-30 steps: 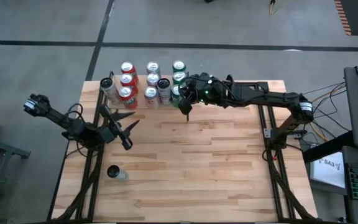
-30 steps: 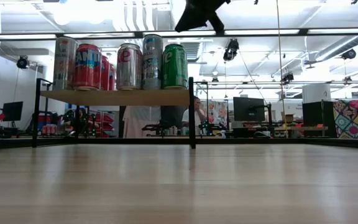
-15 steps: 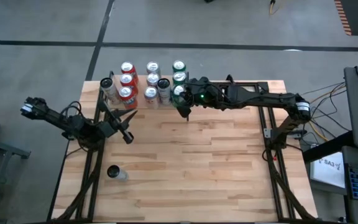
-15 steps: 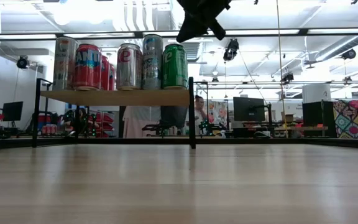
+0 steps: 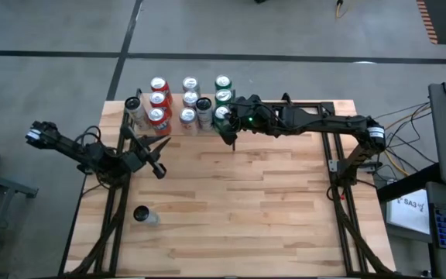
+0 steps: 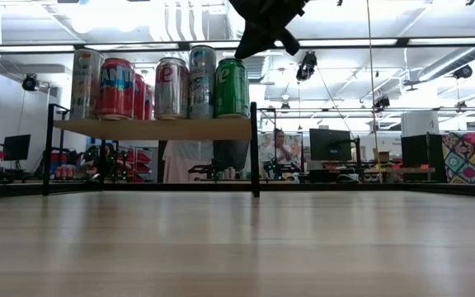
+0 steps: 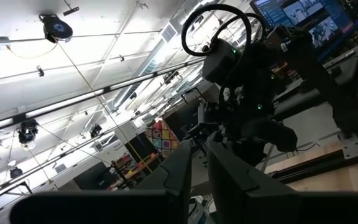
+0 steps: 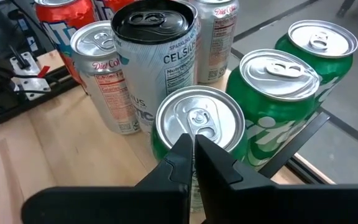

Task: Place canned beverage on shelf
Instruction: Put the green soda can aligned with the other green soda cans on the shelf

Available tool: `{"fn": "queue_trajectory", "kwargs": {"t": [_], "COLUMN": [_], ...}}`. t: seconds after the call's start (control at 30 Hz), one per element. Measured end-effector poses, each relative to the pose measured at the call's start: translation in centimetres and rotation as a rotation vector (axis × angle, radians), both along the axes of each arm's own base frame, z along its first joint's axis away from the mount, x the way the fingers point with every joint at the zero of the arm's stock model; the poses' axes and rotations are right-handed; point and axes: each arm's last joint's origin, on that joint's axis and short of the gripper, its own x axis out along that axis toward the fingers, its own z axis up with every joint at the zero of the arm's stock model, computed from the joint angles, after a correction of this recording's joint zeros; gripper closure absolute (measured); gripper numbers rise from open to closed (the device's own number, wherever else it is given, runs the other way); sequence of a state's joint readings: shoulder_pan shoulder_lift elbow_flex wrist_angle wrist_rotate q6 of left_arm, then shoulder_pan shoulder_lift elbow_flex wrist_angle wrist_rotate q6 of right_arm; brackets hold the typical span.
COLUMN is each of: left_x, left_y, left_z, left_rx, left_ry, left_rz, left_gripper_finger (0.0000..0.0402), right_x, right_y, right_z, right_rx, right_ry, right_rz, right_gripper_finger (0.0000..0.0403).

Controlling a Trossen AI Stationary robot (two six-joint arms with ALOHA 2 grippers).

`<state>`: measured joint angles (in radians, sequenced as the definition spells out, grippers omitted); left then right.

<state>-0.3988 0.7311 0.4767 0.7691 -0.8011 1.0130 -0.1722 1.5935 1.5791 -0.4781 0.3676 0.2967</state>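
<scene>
Hovering above the right front corner of the shelf [image 5: 178,108], the right tool [image 5: 233,142] slants down, nearer level than upright, with its two fingers [image 8: 211,163] pressed together and nothing between them. In the right wrist view those fingers sit right over the silver top of a green can [image 8: 199,124], the nearest of three green cans along that end of the shelf; whether they touch the lid cannot be told. In the low view the same tool [image 6: 239,51] shows as a dark shape at the top centre of the frame, just above the green can [image 6: 231,87].

In the high view the shelf stands at the upper left of the bench [image 5: 269,209], crowded with upright cans: red ones [image 5: 158,101] in the left column, silver ones [image 5: 189,99] in the middle, a taller can with a black lid [image 5: 204,105] beside them, and green ones [image 5: 223,96] on the right. A lone pale can [image 5: 135,107] stands at the shelf's left edge.

One more can [image 5: 141,214] stands upright on the bench at the lower left of the high view, well apart from the shelf and from both arms.

The left tool [image 5: 157,169] hangs over the left part of the bench, below the shelf in the frame, its fingers [image 7: 238,177] nearly closed, a narrow gap between them, and empty.
</scene>
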Motion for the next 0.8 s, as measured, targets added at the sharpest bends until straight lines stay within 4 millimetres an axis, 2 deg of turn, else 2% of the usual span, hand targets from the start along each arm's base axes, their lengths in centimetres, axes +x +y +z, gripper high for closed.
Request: {"fn": "queue_trajectory", "kwargs": {"t": [0.47, 0.63, 0.8], "left_x": [-0.1, -0.1, -0.1], "left_y": [0.0, 0.0, 0.0], "left_z": [0.2, 0.2, 0.2], "left_rx": [0.018, 0.017, 0.017], "left_ry": [-0.007, -0.01, -0.011], "left_rz": [0.003, 0.002, 0.002], "left_gripper_finger": [0.0366, 0.0366, 0.0366], "right_x": [-0.3, 0.0, 0.7], "right_y": [0.0, 0.0, 0.5], "right_z": [0.4, 1.4, 1.3], "right_rx": [-0.05, -0.08, -0.073], "right_ry": [0.056, -0.01, -0.038], "right_rz": [0.008, 0.019, 0.05], "right_gripper_finger": [0.0394, 0.0394, 0.0394]}}
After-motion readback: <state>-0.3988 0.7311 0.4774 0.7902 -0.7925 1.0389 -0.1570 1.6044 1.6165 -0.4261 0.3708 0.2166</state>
